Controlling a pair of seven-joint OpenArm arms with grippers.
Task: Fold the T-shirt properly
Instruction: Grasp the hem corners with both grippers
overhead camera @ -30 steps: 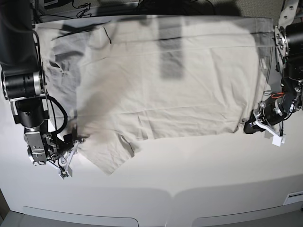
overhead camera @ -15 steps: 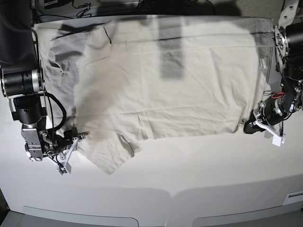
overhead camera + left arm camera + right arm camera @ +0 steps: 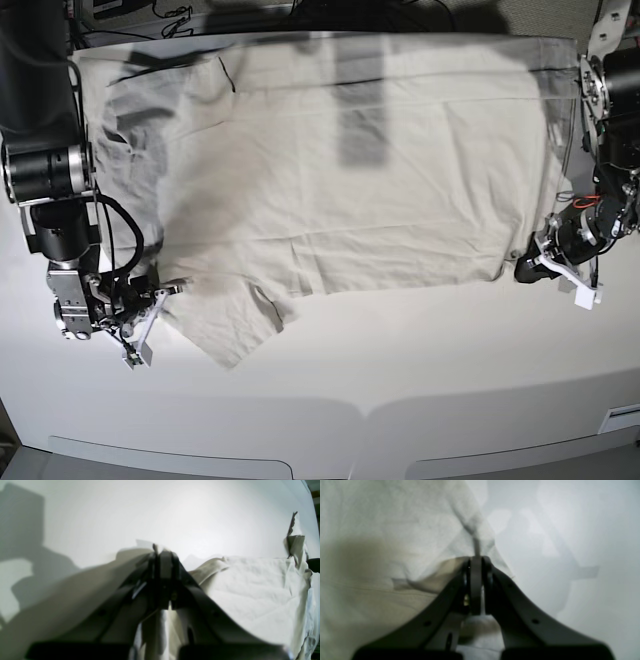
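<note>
White tabletop (image 3: 420,380), matte, evenly lit, with my own shadows thrown across the far side. Dark cables and equipment along the far edge.

My left gripper (image 3: 160,552): jaws pressed together, a thin fold of cloth pinched between the tips, a small tuft sticking out just past them. In the base view that gripper (image 3: 527,268) sits at the near corner of the shirt on the view's right side, touching the hem.

My right gripper (image 3: 476,560): jaws closed flat against each other, a ridge of fabric rising from the tips and pulled into a peak. In the base view it (image 3: 150,300) is at the cloth's edge on the view's left side, beside the sleeve.

The T-shirt (image 3: 360,170): off-white, spread flat across the far half of the table, lying sideways to me, wrinkled but mostly open. One short sleeve (image 3: 235,320) juts toward the near edge as a pointed flap. A hem seam runs across the cloth in the right wrist view. From the left wrist view the far edge of the cloth is bunched and slightly lifted near the other arm.

Containers: nothing to record. Writing or labels: a dark rectangular patch (image 3: 362,135) shows on the shirt's middle, but I cannot tell whether it is print or shadow; no text is readable anywhere.
</note>
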